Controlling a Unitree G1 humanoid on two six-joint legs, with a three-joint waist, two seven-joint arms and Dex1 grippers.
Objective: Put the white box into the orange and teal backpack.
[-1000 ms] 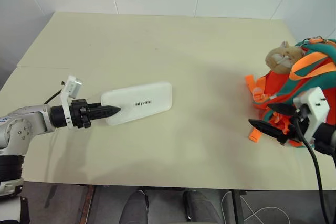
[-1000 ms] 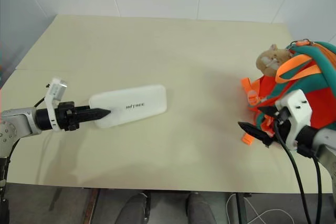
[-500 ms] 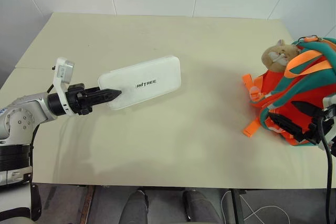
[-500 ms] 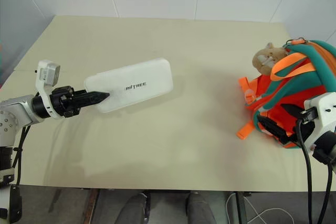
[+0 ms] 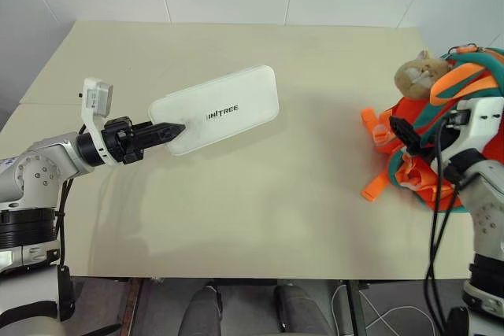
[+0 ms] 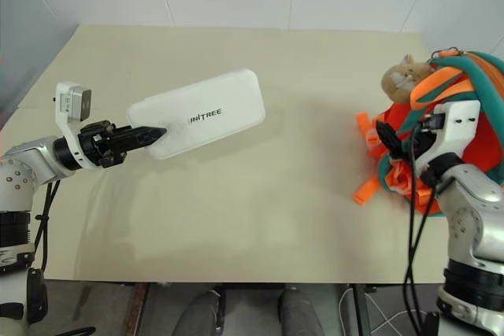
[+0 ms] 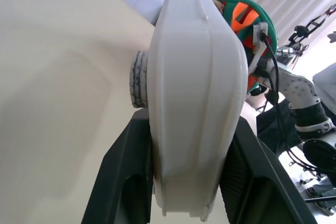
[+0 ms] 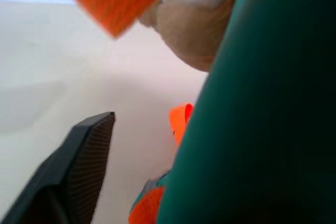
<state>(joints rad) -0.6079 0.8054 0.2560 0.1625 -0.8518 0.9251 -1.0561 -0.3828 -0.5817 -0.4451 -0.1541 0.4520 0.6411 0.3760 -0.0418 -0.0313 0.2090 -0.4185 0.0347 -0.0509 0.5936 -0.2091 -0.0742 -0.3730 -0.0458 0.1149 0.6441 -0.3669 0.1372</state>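
Observation:
The white box point(image 5: 220, 112), flat with dark lettering, hangs tilted above the table, its far end higher. My left gripper point(image 5: 172, 128) is shut on its near left end, and a black finger point(image 7: 126, 182) presses each broad face. The orange and teal backpack point(image 5: 453, 88) stands at the table's right edge with a tan plush toy point(image 5: 417, 75) on top. My right gripper point(image 5: 405, 135) is open at the backpack's left side. One of its fingers point(image 8: 79, 166) stands apart from a teal edge point(image 8: 262, 103), which hides the other.
Loose orange straps and buckles point(image 5: 376, 186) lie on the beige table point(image 5: 276, 210) left of the backpack. A white tiled wall runs behind the table's far edge. The right arm's black cable point(image 5: 433, 234) hangs near the table's right front corner.
The left gripper has lifted the white box off the table and tipped its far end up. The right gripper has moved forward and up, from the backpack's lower straps to its teal edge.

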